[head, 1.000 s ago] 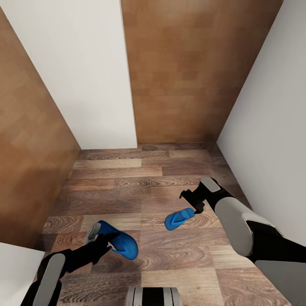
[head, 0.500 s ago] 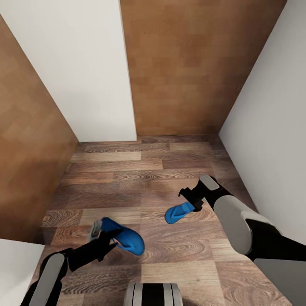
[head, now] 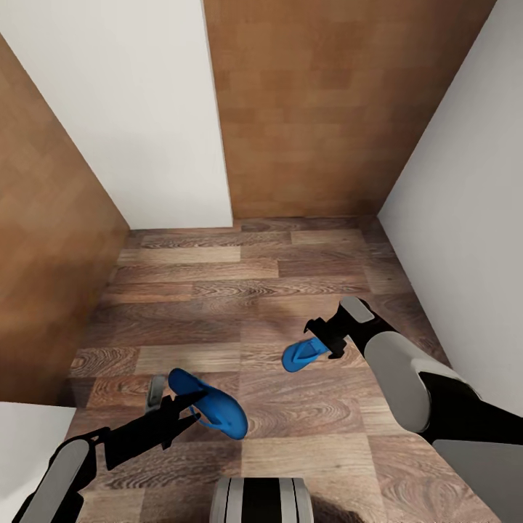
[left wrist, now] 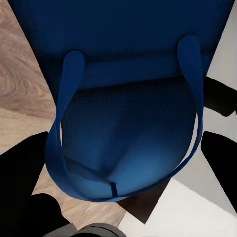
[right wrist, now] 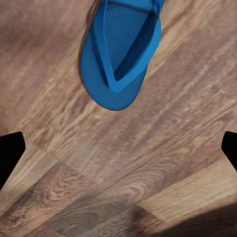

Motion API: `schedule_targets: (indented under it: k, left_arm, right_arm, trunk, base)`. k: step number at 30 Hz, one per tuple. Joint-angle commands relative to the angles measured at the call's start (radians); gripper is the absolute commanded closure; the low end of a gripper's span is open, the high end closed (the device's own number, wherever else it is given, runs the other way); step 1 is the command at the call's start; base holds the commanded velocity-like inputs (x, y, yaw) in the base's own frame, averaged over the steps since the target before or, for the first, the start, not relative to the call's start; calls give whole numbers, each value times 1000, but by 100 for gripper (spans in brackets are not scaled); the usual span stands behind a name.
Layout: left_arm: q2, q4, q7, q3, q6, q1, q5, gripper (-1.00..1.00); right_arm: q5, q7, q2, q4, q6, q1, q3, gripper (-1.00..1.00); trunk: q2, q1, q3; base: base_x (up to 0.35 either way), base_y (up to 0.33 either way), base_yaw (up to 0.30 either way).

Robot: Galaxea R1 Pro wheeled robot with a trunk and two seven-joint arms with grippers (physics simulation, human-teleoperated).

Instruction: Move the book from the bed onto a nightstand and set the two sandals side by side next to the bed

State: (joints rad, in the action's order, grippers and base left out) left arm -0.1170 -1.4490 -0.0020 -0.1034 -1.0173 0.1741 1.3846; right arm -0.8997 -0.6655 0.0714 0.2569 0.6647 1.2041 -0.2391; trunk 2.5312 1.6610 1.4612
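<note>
Sandals are both in view over the wood-plank floor [head: 240,290] of a narrow space between walls. Nearest the robot's base [head: 261,508], the left end effector [head: 171,410] is closed on the first sandal [head: 211,408], pinching it by the straps near its middle with the sole projecting both ways; in the left wrist view this sandal [left wrist: 123,108] lies close against the camera, its blue straps [left wrist: 61,128] looping between the dark fingers [left wrist: 22,168]. Farther out, the right end effector [head: 325,341] meets the end of the second sandal [head: 301,354], open and not holding it. In the right wrist view that sandal [right wrist: 121,54] shows strap side up, with the black fingertips [right wrist: 10,153] spread wide at both edges. Beyond stand a white wall [head: 131,109] and brown panelling [head: 319,109].
</note>
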Motion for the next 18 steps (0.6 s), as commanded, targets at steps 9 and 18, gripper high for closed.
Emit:
schedule_targets:
  k: [9, 18]
  left_arm:
    - [-6, -10, 0, 2, -4, -7, 6, 100]
    - [-8, -11, 0, 2, -4, -11, 7, 100]
  right_arm:
    - [-9, -10, -1, 2, -10, 31, 1, -100]
    - [-7, -11, -2, 2, -11, 56, 2, -100]
  trunk:
    - [2, 4, 36]
    - [4, 8, 70]
  base:
    - [0, 0, 0]
    - [0, 0, 0]
